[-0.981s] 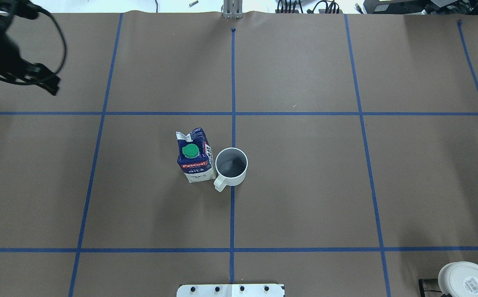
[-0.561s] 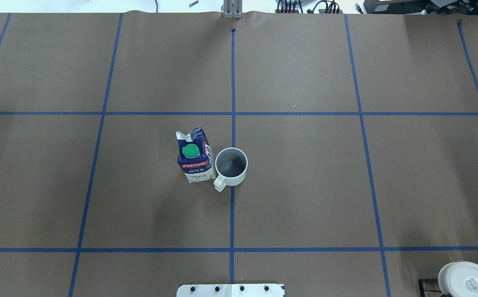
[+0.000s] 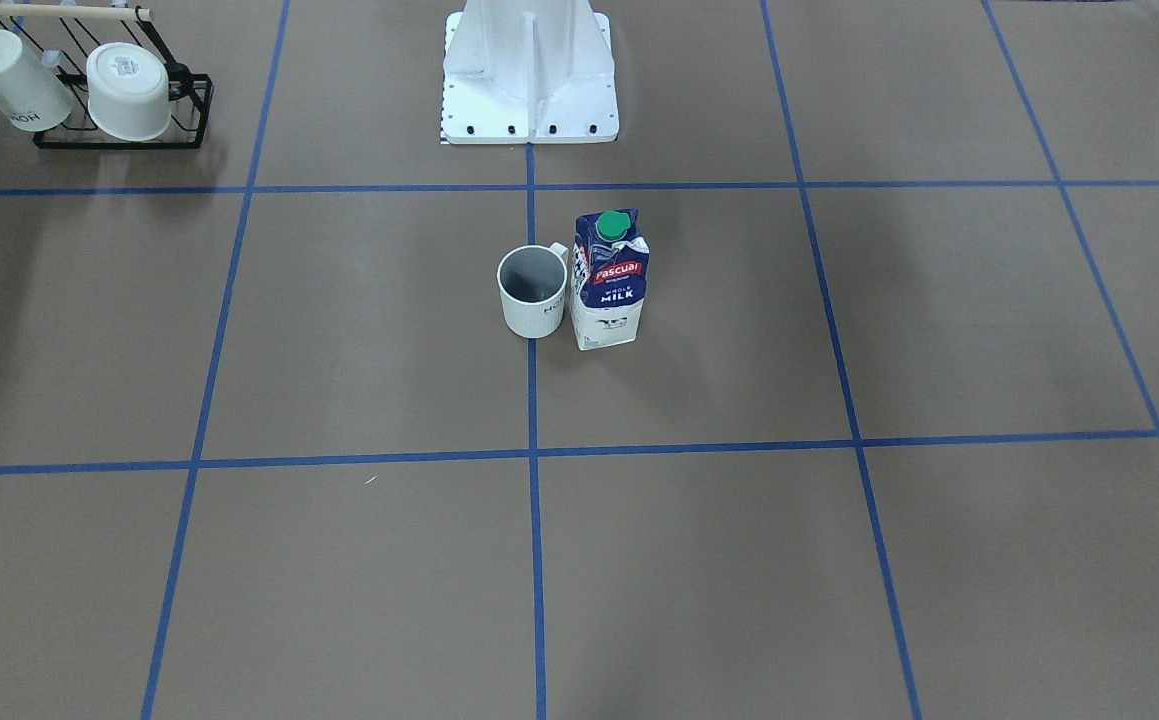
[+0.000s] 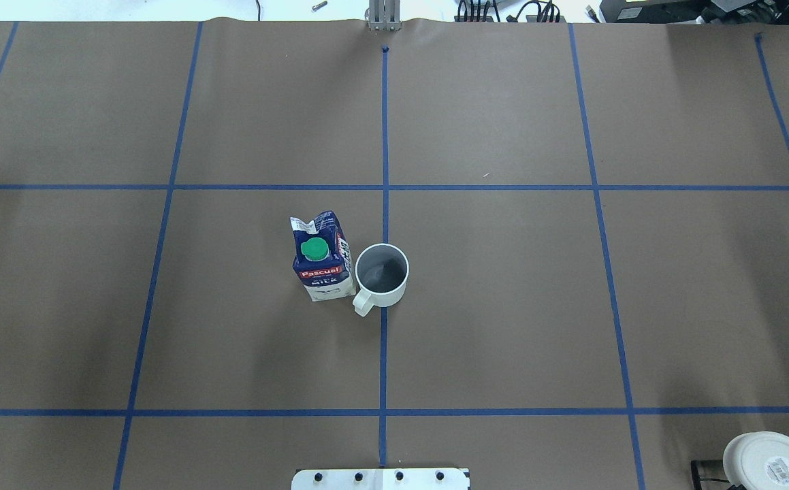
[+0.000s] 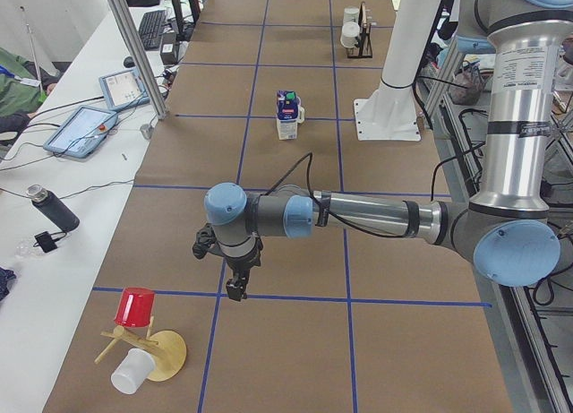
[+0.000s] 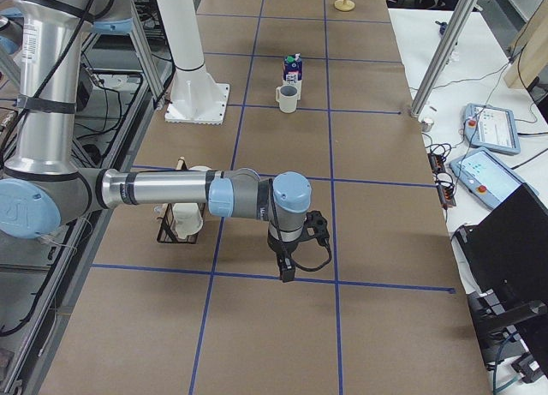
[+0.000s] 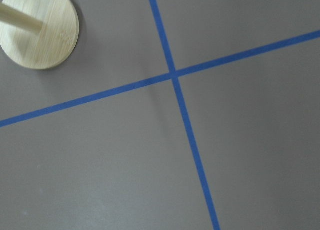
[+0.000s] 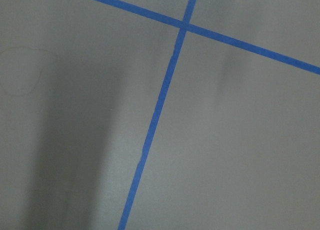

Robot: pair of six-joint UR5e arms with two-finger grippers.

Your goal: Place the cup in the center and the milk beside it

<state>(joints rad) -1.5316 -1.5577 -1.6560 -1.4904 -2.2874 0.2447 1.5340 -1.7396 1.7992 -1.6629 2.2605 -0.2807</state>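
Observation:
The white handled cup [image 4: 381,291] stands upright on the central blue tape line [image 4: 383,354], at the center of the brown surface. The milk [image 4: 323,262], a navy and white carton with a green cap, stands upright right beside it, almost touching. Both also show in the front view, cup [image 3: 533,312] and milk [image 3: 610,285]. My left gripper [image 5: 235,288] hangs far off near the table's left end, seen only in the exterior left view. My right gripper [image 6: 285,271] hangs near the right end, seen only in the exterior right view. I cannot tell whether either is open or shut.
A black rack [image 3: 119,140] with white cups stands near the robot's right end. A wooden stand [image 5: 152,355] with a red cup [image 5: 136,305] lies at the left end; its round base [image 7: 40,33] shows in the left wrist view. The robot's white base [image 3: 529,80] is behind the cup.
My left arm, seen at the upper left of the overhead view a second ago, has moved out of that view. The cup and the milk have not moved.

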